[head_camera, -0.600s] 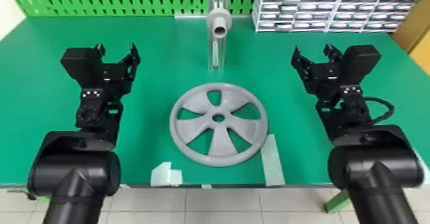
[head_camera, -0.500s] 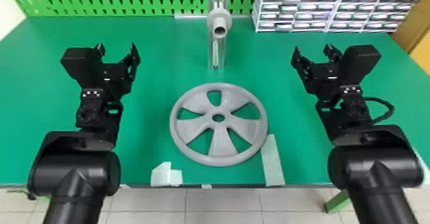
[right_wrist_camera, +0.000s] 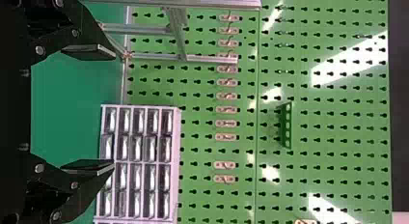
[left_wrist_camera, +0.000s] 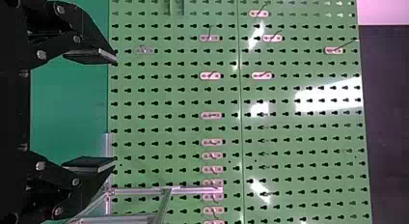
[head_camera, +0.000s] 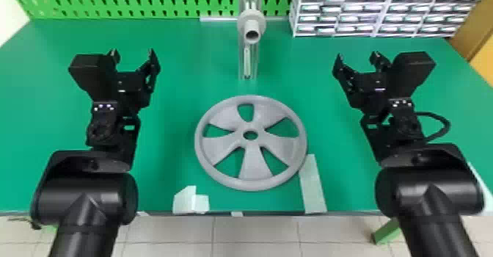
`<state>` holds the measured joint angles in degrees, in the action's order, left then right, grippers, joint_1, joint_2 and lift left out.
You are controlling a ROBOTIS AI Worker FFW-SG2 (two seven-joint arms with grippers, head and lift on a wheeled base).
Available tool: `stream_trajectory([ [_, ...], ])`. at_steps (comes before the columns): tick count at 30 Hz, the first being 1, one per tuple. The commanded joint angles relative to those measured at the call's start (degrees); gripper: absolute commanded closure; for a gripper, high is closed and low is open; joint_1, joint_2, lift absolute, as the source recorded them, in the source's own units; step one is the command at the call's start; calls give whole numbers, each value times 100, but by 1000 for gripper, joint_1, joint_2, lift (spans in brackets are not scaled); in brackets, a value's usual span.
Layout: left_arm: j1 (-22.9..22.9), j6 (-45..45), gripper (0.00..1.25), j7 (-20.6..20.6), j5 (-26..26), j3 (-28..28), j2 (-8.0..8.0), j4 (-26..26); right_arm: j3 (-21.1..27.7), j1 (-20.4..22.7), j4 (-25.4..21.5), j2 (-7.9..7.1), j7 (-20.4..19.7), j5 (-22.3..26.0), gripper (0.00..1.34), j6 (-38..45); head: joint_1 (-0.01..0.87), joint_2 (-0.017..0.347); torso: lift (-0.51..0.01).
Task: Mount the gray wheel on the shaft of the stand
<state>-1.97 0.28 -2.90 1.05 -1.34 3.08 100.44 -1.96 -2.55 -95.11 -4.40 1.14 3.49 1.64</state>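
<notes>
Gray wheel (head_camera: 255, 164) lies flat on green table (head_camera: 176, 127).
Left gripper (head_camera: 133, 54) and right gripper (head_camera: 357, 55) stand wide open, holding nothing.

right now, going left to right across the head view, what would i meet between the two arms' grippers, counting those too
Open black left gripper → pale folded piece at the table's near edge → gray spoked wheel lying flat → pale flat strip → open black right gripper.

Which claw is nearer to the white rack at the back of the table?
Right. The right claw is in front of the white rack; the left claw is farther away, left of the stand.
</notes>
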Motion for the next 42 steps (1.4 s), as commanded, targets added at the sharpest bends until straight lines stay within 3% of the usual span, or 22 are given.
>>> stream_trajectory([
  [1, -5, 7, 492, 0, -9, -24, 0, 11, -50, 0, -130, 0, 0, 46, 466, 249, 865, 52, -101],
  [14, -5, 7, 492, 0, -9, -59, 0, 11, -217, -176, -913, -35, 0, 161, 461, 2438, 865, 52, -101],
  [25, 4, 7, 492, 0, -9, -77, 0, 11, -524, -800, -1712, -132, 0, 143, 461, 5189, 865, 52, -101],
  [36, 13, 7, 492, 0, -26, -77, 9, 11, -779, -1450, -1800, -140, 0, 328, 458, 6920, 865, 52, -101],
  [42, 22, 25, 492, 0, -35, -59, 18, 11, -894, -1740, -1616, -149, 0, 416, 450, 7632, 865, 52, -101],
])
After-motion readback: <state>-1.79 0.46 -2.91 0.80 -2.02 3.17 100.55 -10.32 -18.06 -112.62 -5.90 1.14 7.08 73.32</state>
